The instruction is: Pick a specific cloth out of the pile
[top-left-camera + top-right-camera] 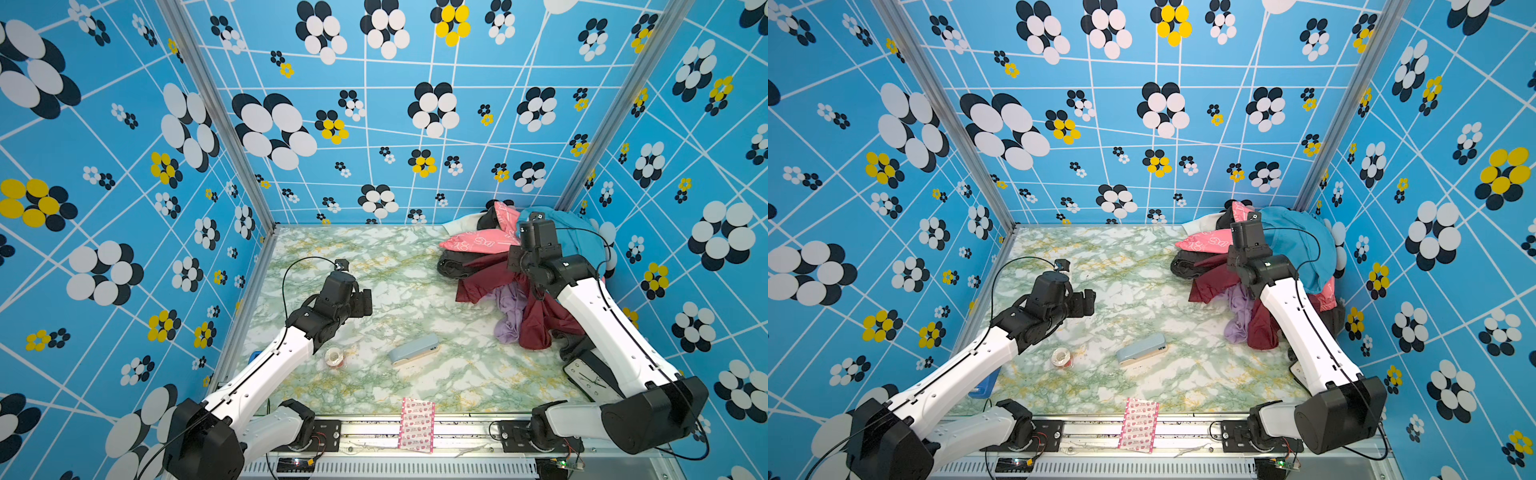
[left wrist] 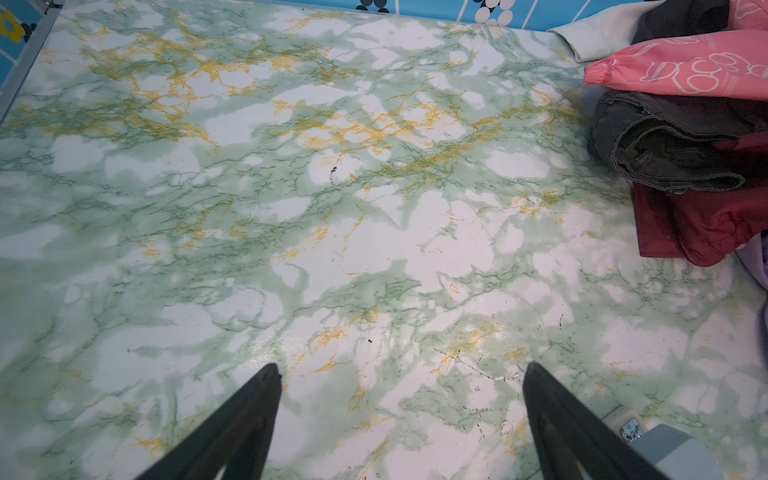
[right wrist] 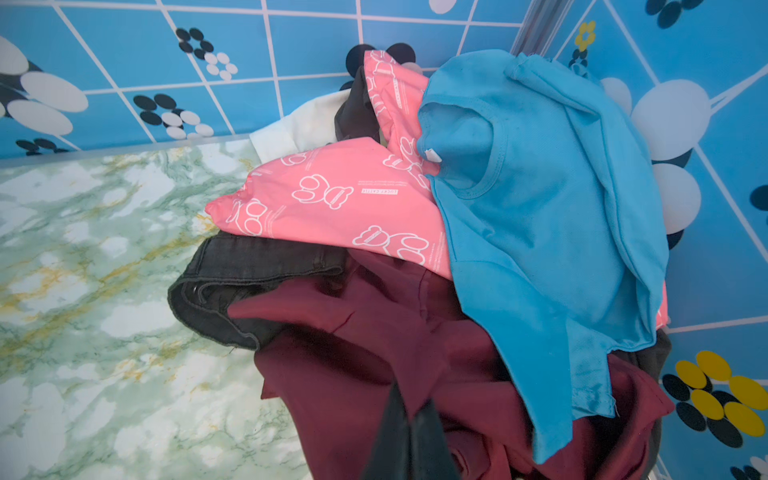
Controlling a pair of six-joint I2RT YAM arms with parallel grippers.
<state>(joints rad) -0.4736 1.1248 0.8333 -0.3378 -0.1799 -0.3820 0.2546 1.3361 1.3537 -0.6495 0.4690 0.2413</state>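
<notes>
At the pile (image 3: 519, 199), right gripper (image 3: 405, 399) pinches the cloth (image 3: 345, 357) — left gripper (image 2: 401, 370) spread wide above the table (image 2: 249, 216).

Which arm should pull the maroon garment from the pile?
Right: the right jaws are shut on the maroon garment in the pile. The left jaws hang open over the table, apart from the pile.

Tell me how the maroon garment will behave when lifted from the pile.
Probably floppy: the maroon garment lies in soft folds. Likely to drag, since the blue top overlaps it. Its slight sheen suggests it may slip.
</notes>
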